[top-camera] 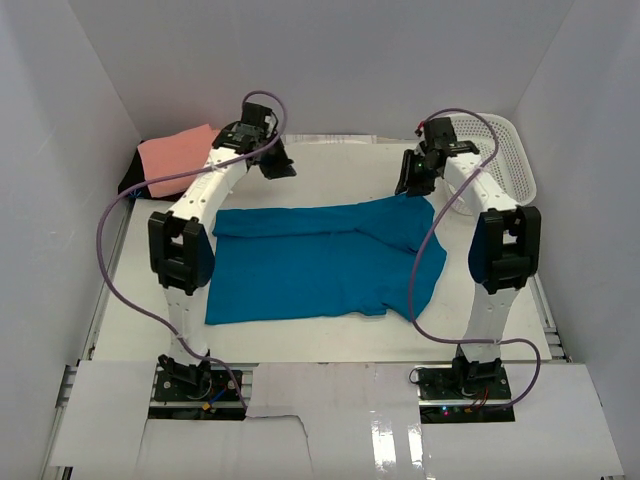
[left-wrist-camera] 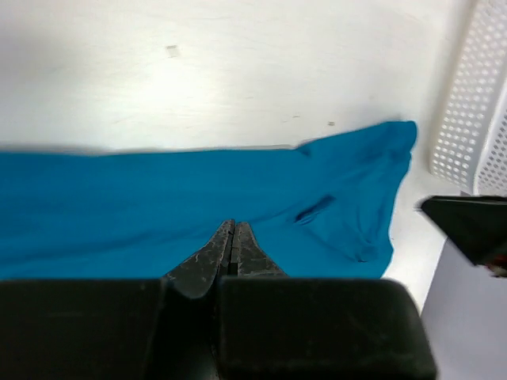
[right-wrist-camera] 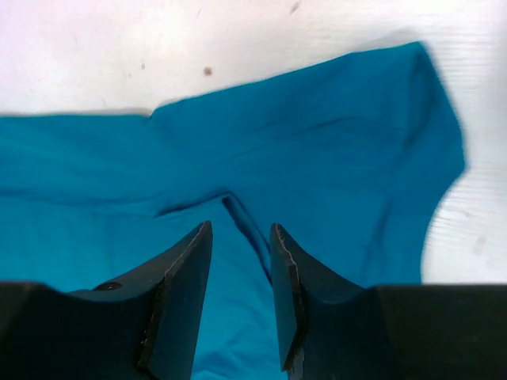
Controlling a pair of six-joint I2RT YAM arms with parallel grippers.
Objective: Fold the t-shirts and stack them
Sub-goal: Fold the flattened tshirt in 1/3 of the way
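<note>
Two t-shirts show from the top camera. The teal-blue t-shirt (top-camera: pixel 310 265) lies spread across the middle of the bench (top-camera: pixel 330 335), partly folded over itself. Its far right corner reaches toward the white mesh basket (top-camera: pixel 510 150), which stands at the far right corner. The salmon-pink t-shirt (top-camera: pixel 178 158) sits folded at the far left corner, well apart from the teal one. The left gripper (top-camera: pixel 278 166) hangs near the teal shirt's far edge, on its left side. The right gripper (top-camera: pixel 413 183) hangs over the shirt's far right corner.

From the left wrist, its fingers (left-wrist-camera: pixel 206 265) are pressed together with nothing between them, over the teal cloth. They do not touch it. The cloth runs across the view, and the basket's wall stands at the right edge beside the shirt's end.

From the right wrist, the fingers (right-wrist-camera: pixel 186 269) stand partly apart with a clear gap, holding nothing. Teal cloth with a fold crease lies below them, and bare bench shows beyond the shirt's far edge.
</note>
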